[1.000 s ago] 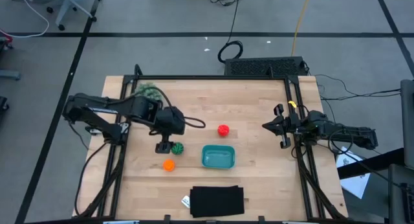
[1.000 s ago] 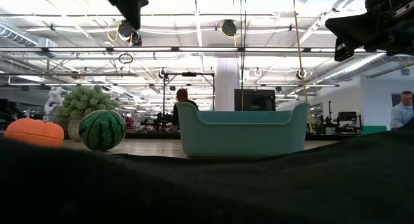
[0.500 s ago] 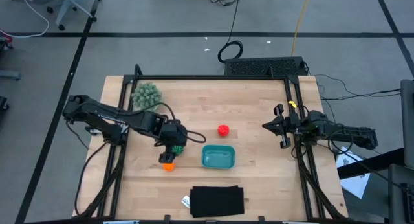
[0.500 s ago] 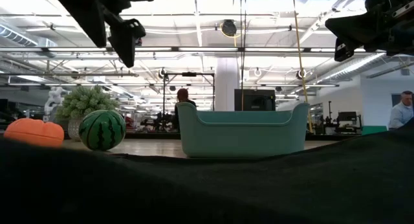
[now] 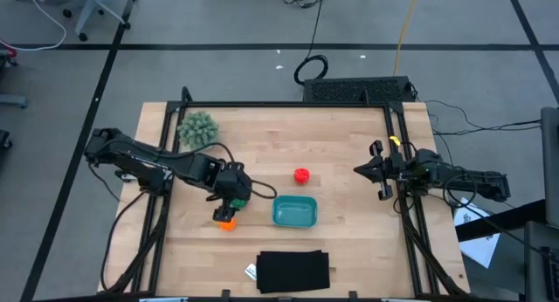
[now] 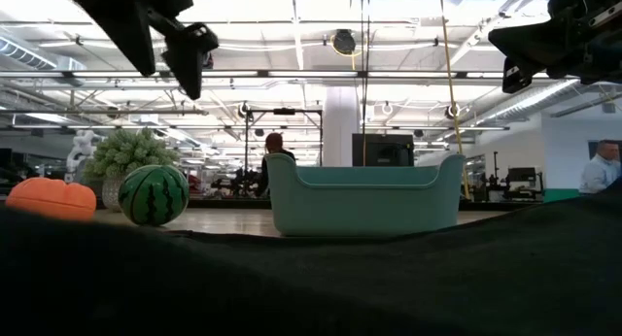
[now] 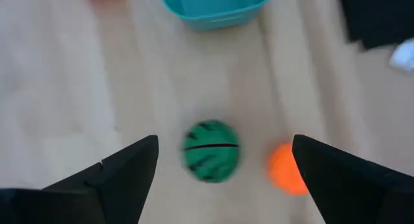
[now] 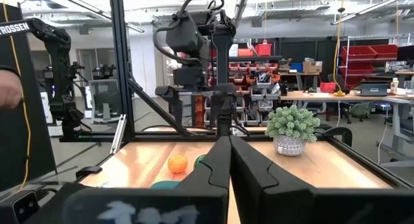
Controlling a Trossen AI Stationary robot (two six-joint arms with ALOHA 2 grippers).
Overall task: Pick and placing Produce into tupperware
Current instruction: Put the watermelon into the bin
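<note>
My left gripper (image 5: 229,200) hangs open above the dark green striped ball (image 7: 211,151). In the left wrist view its fingers (image 7: 129,169) stand apart on either side of that ball without touching it. The small orange ball (image 5: 227,222) lies just nearside of the green one. The red ball (image 5: 301,175) sits farther off, beyond the teal tub (image 5: 294,211). All three balls and the tub rest on the wooden table. In the low view my left gripper (image 6: 175,45) is well above the green ball (image 6: 154,194). My right gripper (image 5: 380,173) waits shut at the table's right edge.
A fuzzy pale-green clump (image 5: 196,127) in a small pot stands at the far left corner. A flat black rectangle (image 5: 293,270) lies at the near edge, in front of the tub. Metal frame rails run along the left and right table edges.
My left gripper has come down and shifted slightly rightward, from beside the green striped ball to directly over it, so the high view now hides most of the ball. The arm's lowering has uncovered the pale-green clump. The balls and tub have stayed put.
</note>
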